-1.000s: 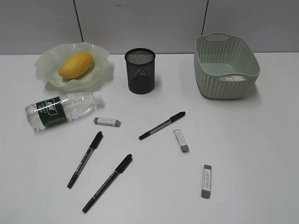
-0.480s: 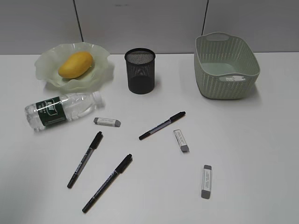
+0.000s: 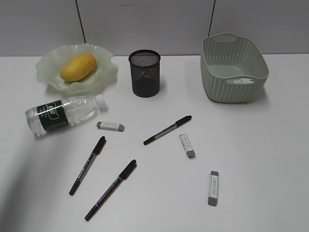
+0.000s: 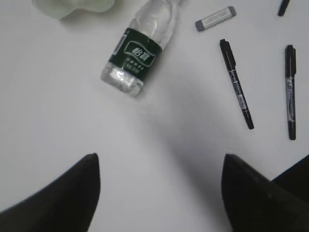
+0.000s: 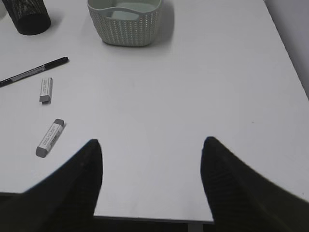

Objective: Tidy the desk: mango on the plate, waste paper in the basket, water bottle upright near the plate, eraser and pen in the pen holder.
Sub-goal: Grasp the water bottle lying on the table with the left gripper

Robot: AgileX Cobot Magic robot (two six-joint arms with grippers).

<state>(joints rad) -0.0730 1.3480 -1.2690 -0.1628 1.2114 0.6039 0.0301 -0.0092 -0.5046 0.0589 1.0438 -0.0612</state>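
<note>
White desk [image 3: 260, 145] fills the scene, plain and bare-topped, with a grey panelled wall [image 3: 145, 24] behind it at twelve o'clock. Up at eleven o'clock the mango [image 3: 78, 66] sits on the green plate [image 3: 48, 67], the black pen holder [image 3: 145, 73] stands just right of it, and the basket [image 3: 234, 67] waits at one o'clock with a pale scrap visible inside. The water bottle [image 3: 65, 113] lies on its side at nine o'clock, cap toward the plate. Three pens [image 3: 167, 130] and three erasers [image 3: 110, 126] are scattered across the middle. Now the left gripper [image 4: 161, 166] hangs above the desk, fingers [image 4: 82, 188] spread wide and gripping nothing; the bottle lies well apart from them at eleven o'clock, two pens at one o'clock. The right gripper [image 5: 152, 150] is likewise spread and empty over bare desk, an eraser [image 5: 49, 137] at nine o'clock of its fingers and the basket far off at eleven o'clock.
</note>
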